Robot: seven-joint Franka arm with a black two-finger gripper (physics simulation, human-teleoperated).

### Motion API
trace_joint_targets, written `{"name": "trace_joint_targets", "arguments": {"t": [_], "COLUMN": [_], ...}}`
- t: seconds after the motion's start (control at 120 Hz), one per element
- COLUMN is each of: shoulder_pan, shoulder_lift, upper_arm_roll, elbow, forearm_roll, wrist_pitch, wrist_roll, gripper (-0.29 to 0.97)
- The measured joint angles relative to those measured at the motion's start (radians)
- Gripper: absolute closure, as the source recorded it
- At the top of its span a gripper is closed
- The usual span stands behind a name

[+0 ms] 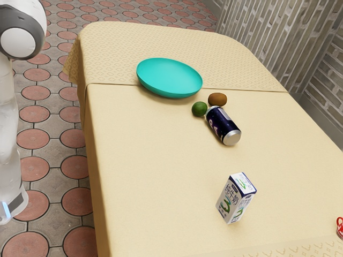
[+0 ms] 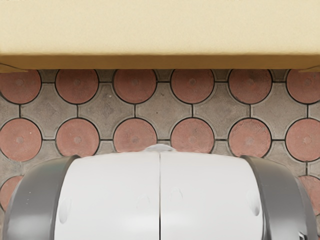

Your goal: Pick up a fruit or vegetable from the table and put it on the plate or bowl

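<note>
A teal plate (image 1: 169,77) lies on the tan table (image 1: 150,160), toward its far side. Just in front of the plate sit a green lime (image 1: 199,108) and a brown kiwi (image 1: 217,99), close together. My white arm (image 1: 13,107) stands upright at the exterior view's left edge, beside the table and well away from the fruit. In the wrist view a white and grey part of my own arm (image 2: 160,195) lies under the hand, with the table's edge (image 2: 160,45) beyond the tiled floor.
A dark blue can (image 1: 223,125) lies on its side right next to the lime. A small milk carton (image 1: 236,197) stands nearer the front. A red object (image 1: 340,227) pokes in at the right edge. A grey brick wall (image 1: 300,37) runs behind.
</note>
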Motion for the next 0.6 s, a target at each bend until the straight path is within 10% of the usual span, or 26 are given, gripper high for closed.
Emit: {"name": "trace_joint_targets", "arguments": {"t": [0.6], "shoulder_pan": [0.0], "shoulder_lift": [0.0], "upper_arm_roll": [0.0], "elbow": [-0.289], "forearm_roll": [0.0], "wrist_pitch": [0.243], "wrist_roll": [0.0], "gripper": [0.0]}}
